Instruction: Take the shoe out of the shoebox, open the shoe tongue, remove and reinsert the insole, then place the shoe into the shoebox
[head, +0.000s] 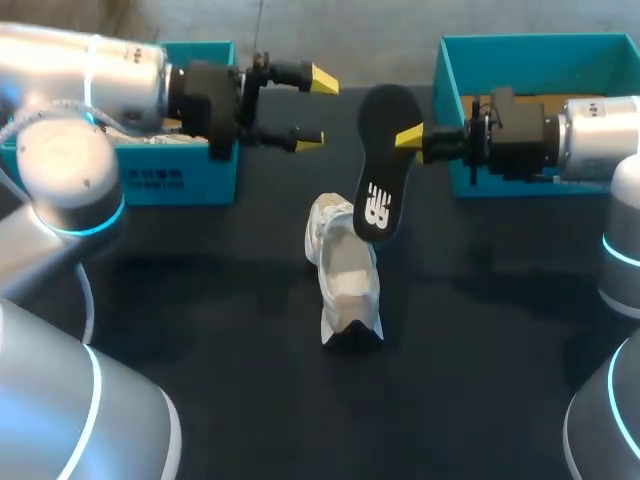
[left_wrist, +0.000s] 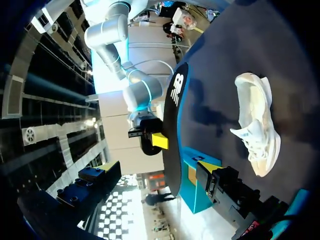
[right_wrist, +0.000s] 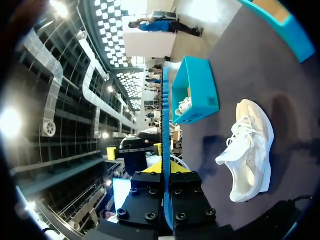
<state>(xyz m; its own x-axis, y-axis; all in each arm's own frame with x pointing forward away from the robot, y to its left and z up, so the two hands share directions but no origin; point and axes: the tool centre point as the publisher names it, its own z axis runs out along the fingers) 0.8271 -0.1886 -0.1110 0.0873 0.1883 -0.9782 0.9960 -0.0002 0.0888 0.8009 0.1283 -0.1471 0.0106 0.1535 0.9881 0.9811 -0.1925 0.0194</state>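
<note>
— Nearest, the right gripper (right_wrist: 166, 172): what's in it?
— Its fingers are clamped on the flat black insole with a white logo (head: 380, 170), held on edge.
— The left gripper (head: 315, 110)?
— Spread wide, nothing in it, at the insole's nine o'clock.
— The white mesh sneaker (head: 345, 275)?
— On the black table (head: 200, 310), at the insole's six o'clock, outside the left teal cardboard box (head: 180, 180) and the right teal cardboard box (head: 540, 62).

A white logo (head: 378, 207) stood on the black insole (head: 385, 150), at its six o'clock end. Dark print (head: 152, 180) ran along the front wall of the shoebox (head: 205, 186) at ten o'clock, too small to read.
</note>
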